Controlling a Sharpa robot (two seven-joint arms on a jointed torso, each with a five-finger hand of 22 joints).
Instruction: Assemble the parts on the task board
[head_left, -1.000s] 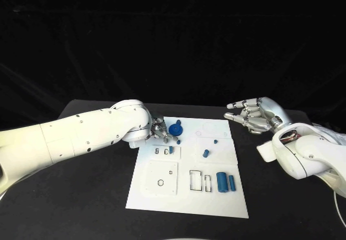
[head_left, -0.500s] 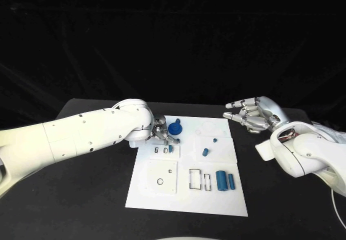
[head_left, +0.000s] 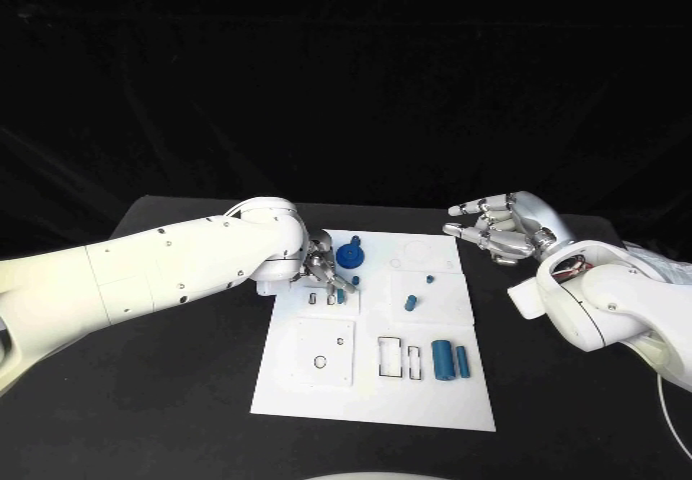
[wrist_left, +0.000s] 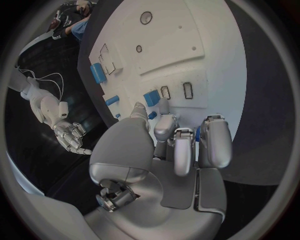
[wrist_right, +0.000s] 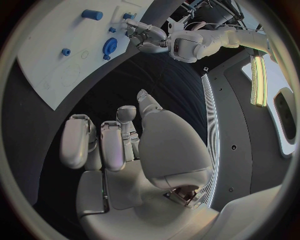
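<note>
On the worktop (head_left: 173, 390) the white board (head_left: 433, 400) lies flat between the arms, with most blue parts loose: two cylinders (head_left: 451, 361) side by side near its right edge, small pegs (head_left: 411, 303) at mid-board and a gear (head_left: 348, 260) by the far left corner, so the assembly looks barely begun. The left hand (head_left: 323, 267) reaches down over the slots beside the gear; whether it pinches a part I cannot tell. The right hand (head_left: 503, 229) hovers off the board, fingers loosely spread and holding nothing.
</note>
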